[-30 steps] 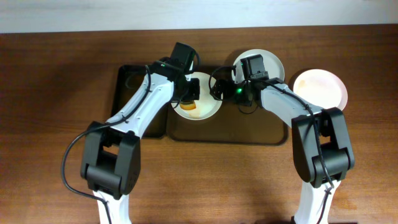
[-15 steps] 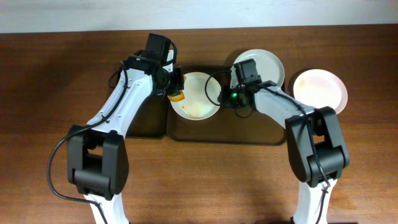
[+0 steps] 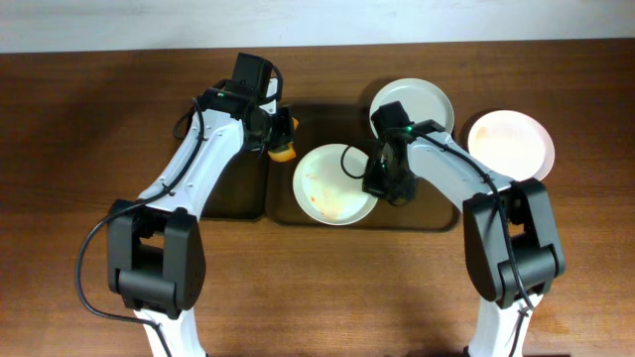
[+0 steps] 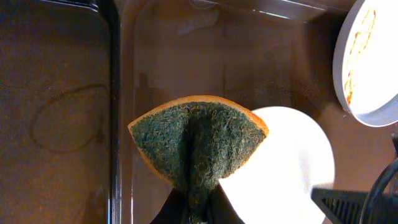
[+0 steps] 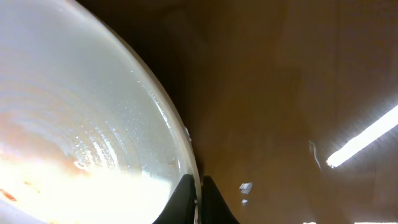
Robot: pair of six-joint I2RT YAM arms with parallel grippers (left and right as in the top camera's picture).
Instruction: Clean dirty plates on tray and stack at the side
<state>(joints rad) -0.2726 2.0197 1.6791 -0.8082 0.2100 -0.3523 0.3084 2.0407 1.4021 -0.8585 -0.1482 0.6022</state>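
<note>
I have the round white shallow plate streaked with orange-brown sauce (image 3: 332, 188) (image 5: 81, 124) in the front middle of the large dark rectangular tray (image 3: 427, 203) (image 5: 280, 93), close to its near rim. My right hand (image 3: 375, 183) (image 5: 198, 200) is clenched on that plate's right edge. The right wrist view shows the rim pinched between the 2 fingers. I cannot tell whether the plate is lifted or lies flat.

A 2nd round plate, white with orange-brown streaks, sits at the far right of the tray and partly over its back rim. A 3rd round plate with a faint pinkish tint (image 3: 509, 144) lies on the brown wooden tabletop (image 3: 99, 149), just right of the tray and off it.

My left hand (image 3: 280, 142) (image 4: 193, 210) is grasping a folded sponge with a green scouring face and orange edge (image 3: 284, 151) (image 4: 199, 143). It hangs over the tray's far left corner, apart from the front plate, which shows at the lower right of the left wrist view (image 4: 370, 62).

A smaller, narrower black tray (image 3: 243, 188) (image 4: 56, 93) lies against the large tray's left side.
</note>
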